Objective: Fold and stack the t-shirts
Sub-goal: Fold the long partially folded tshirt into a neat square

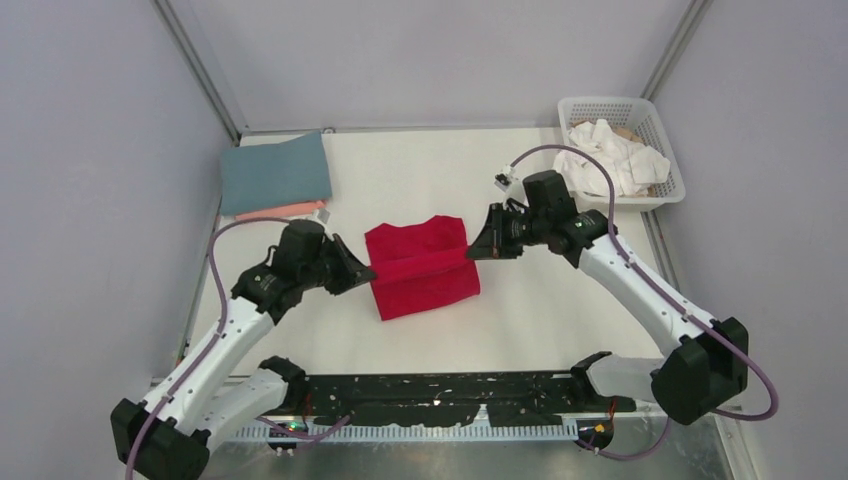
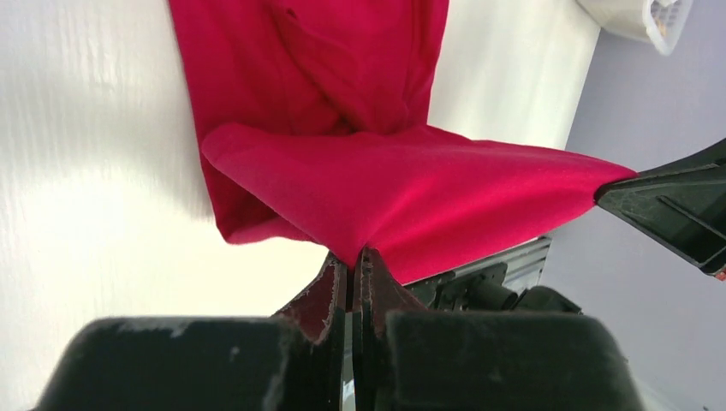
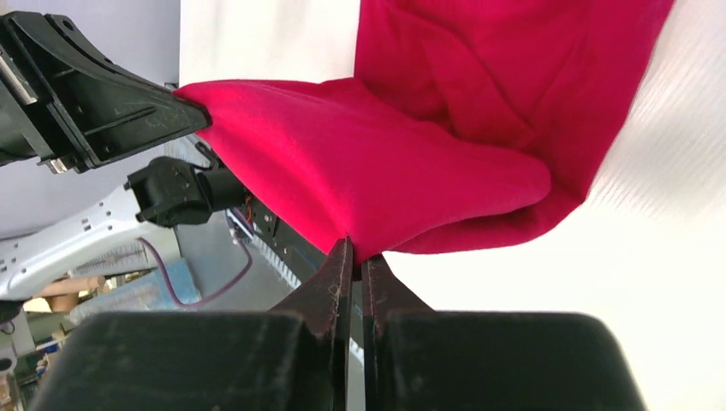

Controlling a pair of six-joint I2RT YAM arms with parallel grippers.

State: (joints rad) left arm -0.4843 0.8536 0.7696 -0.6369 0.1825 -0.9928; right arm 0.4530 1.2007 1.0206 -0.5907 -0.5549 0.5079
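A bright red t-shirt [image 1: 421, 268] lies partly folded at the table's middle. My left gripper [image 1: 371, 270] is shut on its left edge, and my right gripper [image 1: 469, 252] is shut on its right edge. Between them a fold of the cloth is lifted off the table. In the left wrist view the red shirt [image 2: 402, 193] rises from my pinched jaws [image 2: 354, 253]. In the right wrist view the shirt [image 3: 377, 163] does the same at my jaws [image 3: 357, 247]. A folded blue-grey shirt [image 1: 276, 172] lies on a salmon pink one [image 1: 280, 211] at the back left.
A white lattice basket [image 1: 655, 118] at the back right holds crumpled white shirts [image 1: 616, 160]. Grey walls close in the table on the left, back and right. The black arm mount [image 1: 440, 398] runs along the near edge.
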